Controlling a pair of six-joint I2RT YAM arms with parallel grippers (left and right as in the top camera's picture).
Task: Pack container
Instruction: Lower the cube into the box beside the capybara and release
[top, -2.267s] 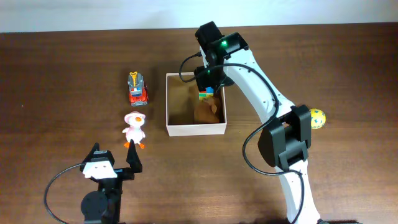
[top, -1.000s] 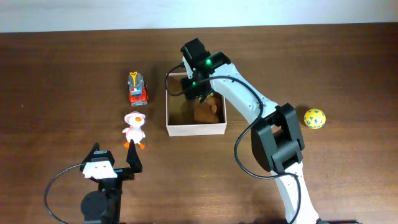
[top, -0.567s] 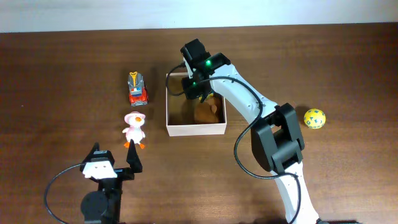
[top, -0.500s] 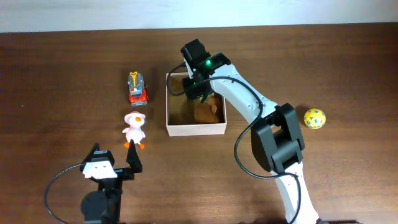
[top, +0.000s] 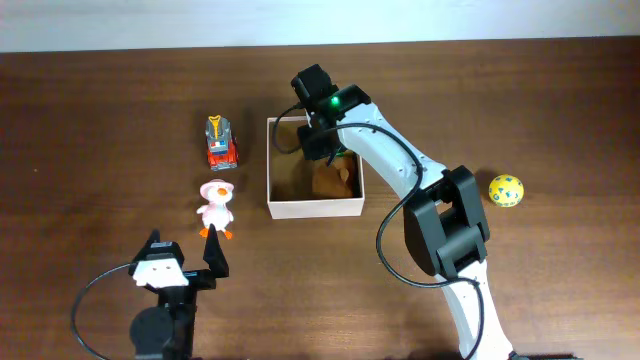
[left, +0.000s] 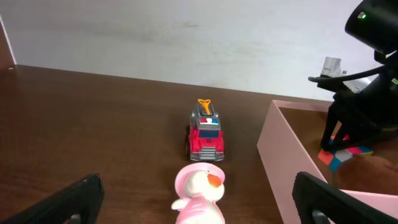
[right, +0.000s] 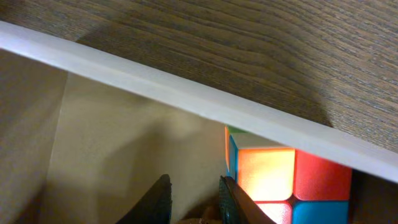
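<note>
Here, a glossy tiled cube (right: 273, 180) sits in the square container (top: 312, 208).

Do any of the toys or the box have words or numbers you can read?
No text can be read anywhere.
The toy fire truck has small marks on top, too blurred to read.
The container, pink duck, spotted ball and colour cube show no writing.

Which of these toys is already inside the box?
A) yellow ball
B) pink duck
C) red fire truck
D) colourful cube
D: the colourful cube lies inside the container against its wall, while the pink duck, red fire truck and yellow ball all sit outside it.
</note>
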